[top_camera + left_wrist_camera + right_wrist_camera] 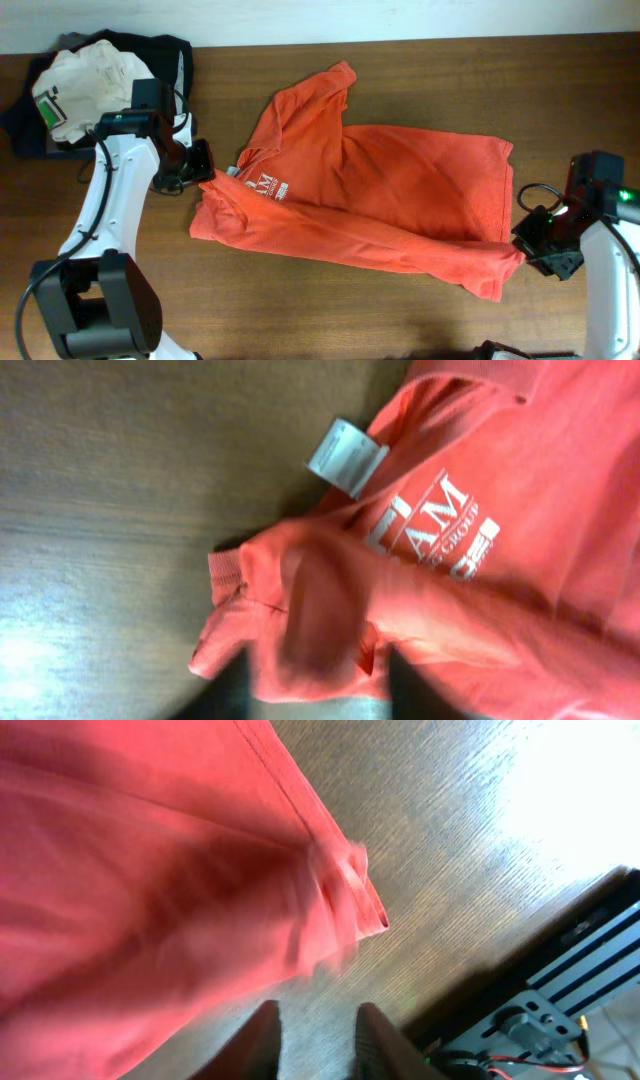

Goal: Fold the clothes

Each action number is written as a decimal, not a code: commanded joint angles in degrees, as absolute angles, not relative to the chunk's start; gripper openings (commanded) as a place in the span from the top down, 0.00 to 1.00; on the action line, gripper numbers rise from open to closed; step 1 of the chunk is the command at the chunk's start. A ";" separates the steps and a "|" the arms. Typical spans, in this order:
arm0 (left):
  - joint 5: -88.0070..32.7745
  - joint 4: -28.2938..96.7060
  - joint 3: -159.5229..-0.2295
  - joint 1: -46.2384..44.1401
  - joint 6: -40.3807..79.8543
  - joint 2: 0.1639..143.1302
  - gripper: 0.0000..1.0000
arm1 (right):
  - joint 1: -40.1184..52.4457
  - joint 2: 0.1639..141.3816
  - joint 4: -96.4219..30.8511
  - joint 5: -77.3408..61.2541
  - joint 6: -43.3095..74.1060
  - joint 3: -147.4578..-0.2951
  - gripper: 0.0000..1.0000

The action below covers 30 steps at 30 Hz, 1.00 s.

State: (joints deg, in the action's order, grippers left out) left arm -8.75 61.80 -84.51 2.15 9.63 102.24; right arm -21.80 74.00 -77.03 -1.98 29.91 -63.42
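Shirt: the orange short-sleeved cotton T-shirt lies rumpled across the brown wooden table, its near edge apparently doubled over and its white neck label showing
Left gripper: your left gripper sits at the collar-side edge with cloth bunched between its dark fingers; you cannot tell whether they pinch it
Right gripper: your right gripper is just beside the hem corner, jaws slightly apart over bare wood, holding nothing
Risk, left: if the bunch is only loosely caught, a pull may slip it free
Risk, right: closing here would probably miss the hem, so one side lifts alone and the fold skews
Pile: the cream garment lies near your left arm; a wide swing could snag it
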 commanded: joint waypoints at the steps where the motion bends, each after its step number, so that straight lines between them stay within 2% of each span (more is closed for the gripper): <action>1: -6.50 58.74 -84.42 2.24 9.78 102.96 0.01 | -21.78 78.00 -74.89 -0.54 26.87 -63.48 0.01; 3: -6.42 59.66 -85.89 2.24 9.80 102.96 0.01 | -21.82 79.92 -76.47 -0.75 25.50 -67.02 0.01; 5: -6.59 61.25 -86.87 2.22 9.78 102.96 0.01 | -21.74 80.03 -77.17 -8.01 20.10 -70.87 0.01; 7: -6.90 68.38 -86.54 1.78 11.84 104.14 0.03 | -20.51 80.16 -77.76 -10.72 17.08 -70.17 0.01; 9: -14.26 71.59 -84.33 0.78 12.14 105.86 0.06 | -17.93 80.16 -77.28 -10.85 17.17 -68.38 0.02; 10: -15.27 72.58 -83.33 -0.34 12.14 106.39 0.09 | -16.34 80.16 -76.62 -10.81 17.17 -67.59 0.01; 12: -15.20 72.07 -80.77 -4.19 12.38 107.04 0.25 | -13.78 80.20 -75.88 -10.79 17.19 -67.26 0.01; 13: -13.41 69.52 -78.76 -6.22 15.11 107.04 0.29 | -12.88 80.20 -75.68 -10.79 17.21 -67.26 0.01; 14: -12.45 68.07 -77.21 -7.18 17.56 107.15 0.30 | -12.29 80.20 -75.59 -10.79 17.19 -67.26 0.02; 16: -12.84 64.47 -71.92 -9.98 21.45 108.05 0.37 | -11.86 80.20 -75.46 -10.74 17.17 -67.26 0.01; 18: -12.86 61.76 -69.65 -11.11 23.42 108.05 0.39 | -11.86 80.20 -75.22 -10.74 17.15 -67.26 0.01; 20: -12.84 60.38 -69.41 -11.09 24.01 108.05 0.58 | -11.86 80.20 -75.18 -10.28 17.15 -67.26 0.01; 30: -10.04 55.99 -69.41 -11.09 24.64 109.43 0.59 | -11.86 80.20 -75.18 -8.14 16.73 -67.26 0.01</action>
State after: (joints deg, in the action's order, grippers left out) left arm -12.38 56.05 -69.56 -11.18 23.70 107.66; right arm -12.32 80.20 -75.29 -9.08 17.32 -67.57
